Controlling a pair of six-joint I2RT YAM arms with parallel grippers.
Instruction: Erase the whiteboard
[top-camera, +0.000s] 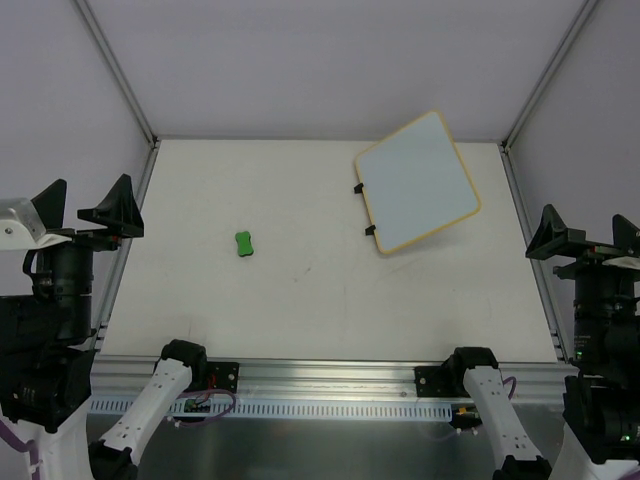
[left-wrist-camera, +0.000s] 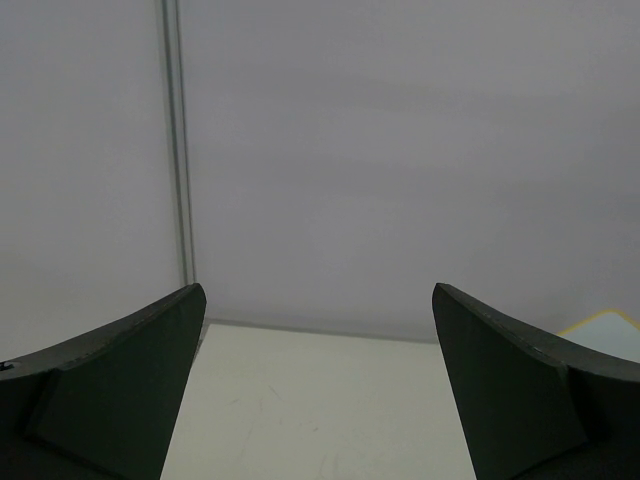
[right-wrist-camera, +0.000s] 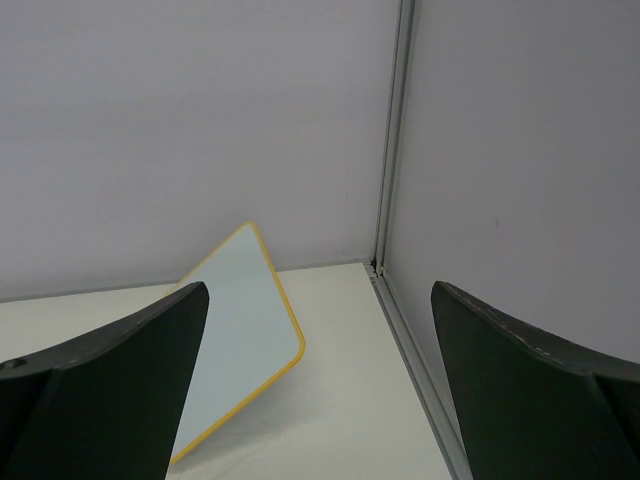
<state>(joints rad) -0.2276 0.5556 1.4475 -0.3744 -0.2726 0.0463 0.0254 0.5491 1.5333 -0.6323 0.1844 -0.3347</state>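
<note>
The whiteboard (top-camera: 417, 182) lies tilted at the back right of the table, with a yellow frame, two black feet on its left edge and a blank white face. It also shows in the right wrist view (right-wrist-camera: 235, 335), and its corner shows in the left wrist view (left-wrist-camera: 605, 322). A small green bone-shaped eraser (top-camera: 243, 243) lies left of centre. My left gripper (top-camera: 85, 210) is open and empty at the table's left edge. My right gripper (top-camera: 585, 240) is open and empty at the right edge, near the board.
White walls with aluminium posts (top-camera: 120, 75) enclose the table on three sides. An aluminium rail (top-camera: 320, 375) runs along the near edge between the arm bases. A side rail (right-wrist-camera: 415, 360) runs along the right edge.
</note>
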